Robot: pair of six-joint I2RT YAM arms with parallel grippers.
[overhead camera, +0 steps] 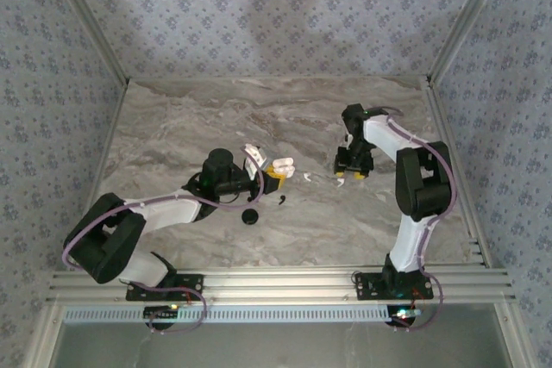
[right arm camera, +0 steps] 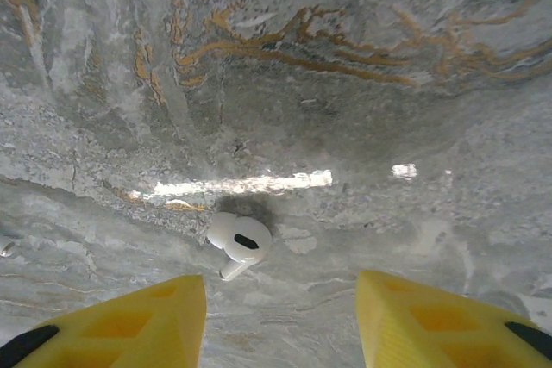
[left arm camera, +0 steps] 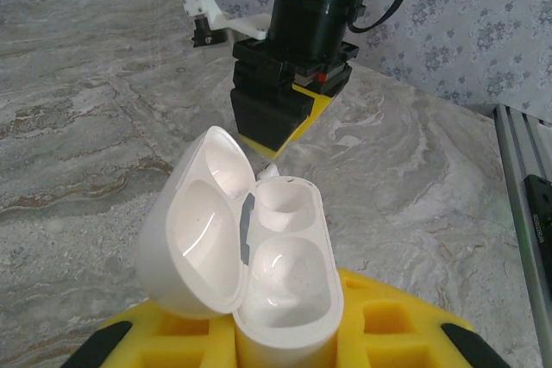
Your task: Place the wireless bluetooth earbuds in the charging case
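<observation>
Beneath right gripper (right arm camera: 280,299), fingers (right arm camera: 129,325) apart: white earbud (right arm camera: 239,243), dark oval patch; left gripper (left arm camera: 280,338) clamps white case (left arm camera: 285,282), lid up.

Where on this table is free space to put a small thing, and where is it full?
Free: the far table strip toward the back wall, and the near patch between the arm bases. Crowded: the middle, where charging case, white earbud and right gripper sit close.

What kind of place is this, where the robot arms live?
Probably a small robot test booth, not a home. A left arm and a right arm are bolted to an aluminium rail, beside a marble-look tabletop boxed in by flowery-papered panels.
</observation>
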